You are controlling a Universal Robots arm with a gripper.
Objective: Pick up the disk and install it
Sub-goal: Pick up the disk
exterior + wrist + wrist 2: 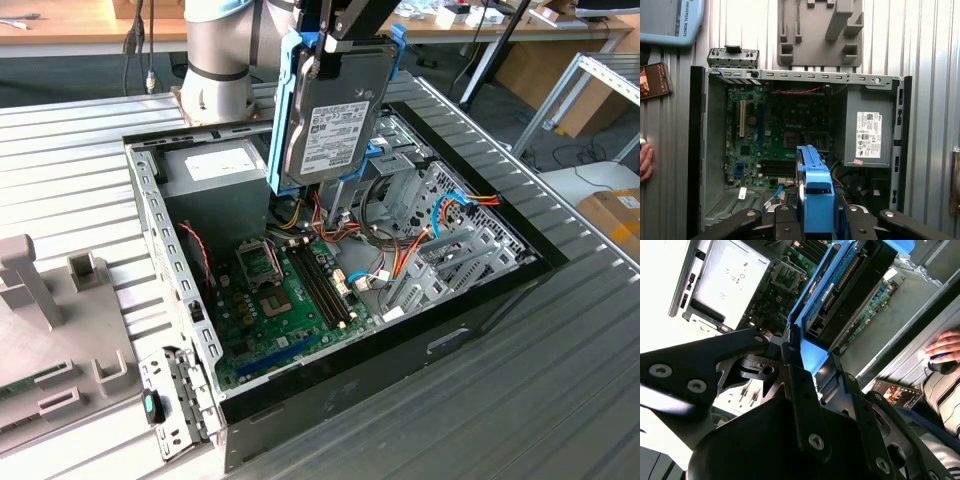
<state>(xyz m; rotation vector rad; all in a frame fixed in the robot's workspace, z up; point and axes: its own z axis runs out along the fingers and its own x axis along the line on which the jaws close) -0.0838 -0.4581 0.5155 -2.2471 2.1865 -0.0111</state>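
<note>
The disk (335,110) hangs upright above the open computer case (400,370), over its far side. It is a dark metal drive with a white label on its face and blue rails on both edges. My gripper (335,40) comes down from above and is shut on the disk's top end. In the first wrist view the blue rail of the disk (815,190) runs out from between my black fingers (785,220), over the motherboard (780,130). The second wrist view shows the disk (840,285) edge-on beyond my gripper (812,360).
Inside the case lie the green motherboard (290,300), a grey power-supply box (215,165) and a metal drive cage (425,185) amid coloured cables. A grey fixture (50,330) lies on the ribbed table at the exterior view's left. A person's hand (645,162) and a phone (652,80) are beside the case.
</note>
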